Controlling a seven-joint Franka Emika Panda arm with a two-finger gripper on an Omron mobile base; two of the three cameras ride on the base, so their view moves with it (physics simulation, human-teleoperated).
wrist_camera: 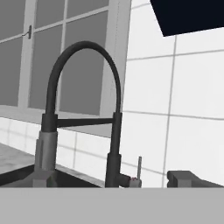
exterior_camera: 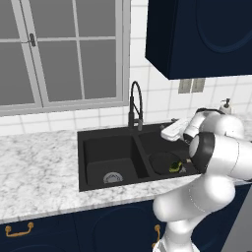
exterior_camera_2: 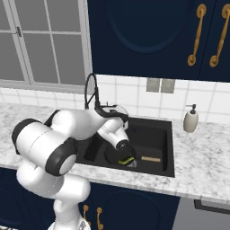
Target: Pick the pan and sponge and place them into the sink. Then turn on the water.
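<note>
The pan [exterior_camera_2: 117,157] is seen lying in the right basin of the sink [exterior_camera: 82,162], low and close to the front wall, with the sponge [exterior_camera_2: 126,160] resting on it and its brown handle [exterior_camera_2: 151,159] pointed toward the basin's right side. In the left base view the sponge [exterior_camera: 175,167] is also made out on the pan [exterior_camera: 162,162]. Both are judged already placed, so only the water step is left; no stream is seen from the faucet [exterior_camera: 135,106].

The arm is reached over the sink, the hand raised above the basin and turned toward the back wall, presumably so the tap can be approached. One dark tip [wrist_camera: 186,178] is caught at the bottom right of the hand view; the fingers are spread fully apart and nothing is held.

Farther back, the black arched faucet [wrist_camera: 83,113] is faced by the hand camera, with a small upright lever [wrist_camera: 139,168] just beside its base, judged the likely target. A soap dispenser [exterior_camera_2: 191,119] stands on the desk [exterior_camera_2: 202,152] right of the sink. Behind, a tiled wall and a window [exterior_camera: 59,49] are seen.
</note>
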